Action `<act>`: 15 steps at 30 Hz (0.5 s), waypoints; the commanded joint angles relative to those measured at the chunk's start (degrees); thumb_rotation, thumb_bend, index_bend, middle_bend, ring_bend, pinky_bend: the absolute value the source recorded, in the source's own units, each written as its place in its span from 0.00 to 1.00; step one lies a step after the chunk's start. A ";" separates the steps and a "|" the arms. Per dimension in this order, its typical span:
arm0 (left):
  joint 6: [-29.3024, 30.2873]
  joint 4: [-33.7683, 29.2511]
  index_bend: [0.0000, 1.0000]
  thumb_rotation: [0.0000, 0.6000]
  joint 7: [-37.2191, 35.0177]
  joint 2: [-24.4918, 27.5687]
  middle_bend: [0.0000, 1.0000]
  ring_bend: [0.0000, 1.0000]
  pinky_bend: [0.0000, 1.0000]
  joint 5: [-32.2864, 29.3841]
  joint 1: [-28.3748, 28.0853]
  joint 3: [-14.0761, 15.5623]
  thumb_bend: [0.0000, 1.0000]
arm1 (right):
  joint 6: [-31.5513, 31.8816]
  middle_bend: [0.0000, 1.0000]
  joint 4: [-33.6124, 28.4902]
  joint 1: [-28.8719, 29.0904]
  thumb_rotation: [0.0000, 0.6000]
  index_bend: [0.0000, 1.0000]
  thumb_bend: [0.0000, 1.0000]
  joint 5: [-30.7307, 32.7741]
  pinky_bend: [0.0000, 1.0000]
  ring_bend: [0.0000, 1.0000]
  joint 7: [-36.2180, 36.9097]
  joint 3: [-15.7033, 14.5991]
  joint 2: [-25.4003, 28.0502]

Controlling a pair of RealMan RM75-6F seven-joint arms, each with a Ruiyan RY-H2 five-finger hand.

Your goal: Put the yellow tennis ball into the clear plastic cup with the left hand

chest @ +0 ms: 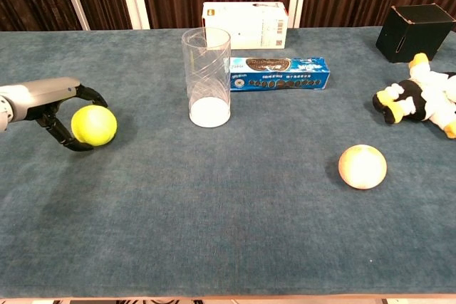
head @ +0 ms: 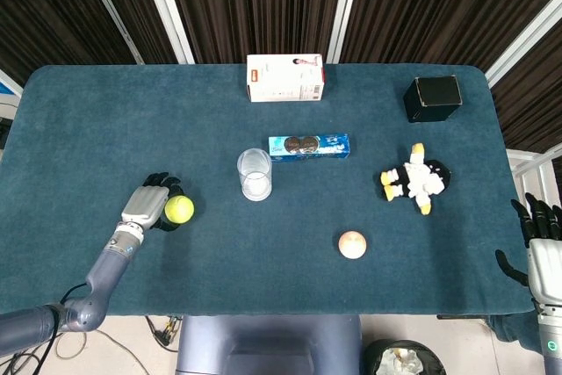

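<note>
The yellow tennis ball (head: 179, 209) (chest: 94, 124) is at the left of the blue table, between the curled fingers of my left hand (head: 147, 206) (chest: 55, 105). The hand grips it from the left side, and the ball looks just off the cloth. The clear plastic cup (head: 255, 174) (chest: 208, 77) stands upright and empty near the table's middle, to the right of the ball and a little further back. My right hand (head: 543, 243) hangs beyond the table's right edge with its fingers apart, holding nothing.
A blue biscuit box (head: 308, 147) lies just right of the cup and slightly behind it. A white carton (head: 284, 77) stands at the back, a black box (head: 432, 97) at the back right. A penguin plush (head: 415, 179) and a pale round ball (head: 352, 244) lie to the right.
</note>
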 commanded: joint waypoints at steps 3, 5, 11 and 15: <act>1.06 -1.70 0.47 1.00 0.60 1.25 0.18 0.00 0.00 0.00 0.21 -0.35 0.31 | -0.11 0.04 -0.13 0.00 1.00 0.13 0.35 0.11 0.00 0.05 -0.06 -0.01 0.04; 1.25 -2.44 0.47 1.00 0.13 2.01 0.18 0.00 0.00 0.07 0.40 -0.59 0.31 | -0.09 0.04 -0.21 0.01 1.00 0.13 0.35 0.18 0.00 0.05 0.00 0.07 0.10; 2.79 -7.28 0.47 1.00 -5.66 5.79 0.18 0.00 0.00 3.64 1.47 -2.95 0.31 | -0.34 0.04 -0.20 0.04 1.00 0.13 0.35 0.34 0.00 0.05 -0.19 -0.01 -0.03; 4.43 -12.26 0.48 1.00 -7.77 9.13 0.18 0.00 0.00 5.10 1.28 -5.90 0.31 | -0.49 0.03 -0.26 0.16 1.00 0.13 0.35 0.20 0.00 0.05 -0.53 -0.11 -0.19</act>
